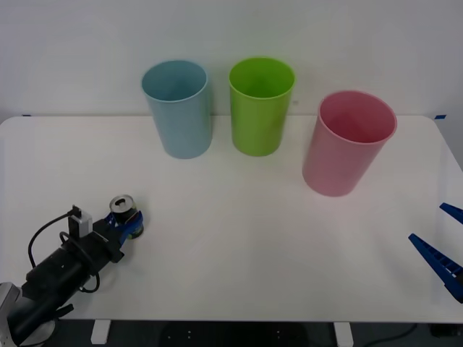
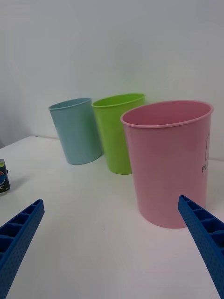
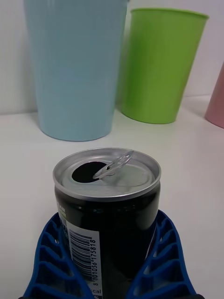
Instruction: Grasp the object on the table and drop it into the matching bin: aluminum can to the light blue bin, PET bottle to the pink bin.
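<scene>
— Can position and axis?
— The aluminum can [image 1: 124, 210] stands upright at the table's [image 1: 239, 238] 8 o'clock, long axis vertical, opened top up.
— Gripper state?
— My left gripper [image 1: 128, 223] is clamped around the can; my right gripper [image 1: 443, 242] is spread wide, empty.

White table [image 1: 239, 246] holds can [image 1: 124, 211] (upright), 3 bins.

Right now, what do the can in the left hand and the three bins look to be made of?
The can looks like aluminum: a brushed silver top with an opened pull tab, and a glossy dark printed wall. The left hand has its blue ribbed fingers against it. The light blue bin, green bin and pink bin look like smooth, matte moulded plastic.
</scene>
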Controlling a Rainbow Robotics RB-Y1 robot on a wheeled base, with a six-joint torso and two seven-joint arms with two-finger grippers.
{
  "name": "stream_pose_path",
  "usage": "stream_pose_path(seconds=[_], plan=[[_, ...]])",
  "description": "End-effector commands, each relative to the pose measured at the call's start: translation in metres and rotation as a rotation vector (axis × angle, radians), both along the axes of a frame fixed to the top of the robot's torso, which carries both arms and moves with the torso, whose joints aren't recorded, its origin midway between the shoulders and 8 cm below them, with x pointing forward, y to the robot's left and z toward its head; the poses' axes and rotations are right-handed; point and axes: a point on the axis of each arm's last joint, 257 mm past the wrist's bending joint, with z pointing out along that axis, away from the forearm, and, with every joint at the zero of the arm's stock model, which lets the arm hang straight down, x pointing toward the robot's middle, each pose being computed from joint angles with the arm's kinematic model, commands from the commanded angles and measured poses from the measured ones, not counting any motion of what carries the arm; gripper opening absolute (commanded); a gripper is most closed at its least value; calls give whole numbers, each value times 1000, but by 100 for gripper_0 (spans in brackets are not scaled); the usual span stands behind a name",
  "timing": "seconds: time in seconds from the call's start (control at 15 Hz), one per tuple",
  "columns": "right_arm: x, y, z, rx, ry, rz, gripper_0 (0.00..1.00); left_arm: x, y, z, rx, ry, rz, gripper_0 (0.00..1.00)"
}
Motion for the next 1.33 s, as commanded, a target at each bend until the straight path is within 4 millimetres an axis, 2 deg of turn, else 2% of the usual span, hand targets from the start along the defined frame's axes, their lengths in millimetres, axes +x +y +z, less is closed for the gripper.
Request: stream_pose_path(seconds=[0.07,0.13,0.4,0.87,1.2,1.33], plan=[[0,0,0,0,0,0,100,4,5,15,-15,-28,10,0],[0,0,0,0,0,0,100,6,6,20,-18,-36,13,0],[0,0,0,0,0,0,100,13,11,59,-71,-97,19,0],[0,0,0,0,0,0,100,23,19,146,-195,-178,13,0],[0,0,0,0,0,0,100,34,12,205,-233,-204,10,0],[0,0,0,0,0,0,100,44,9,223,-233,-225,9,0]])
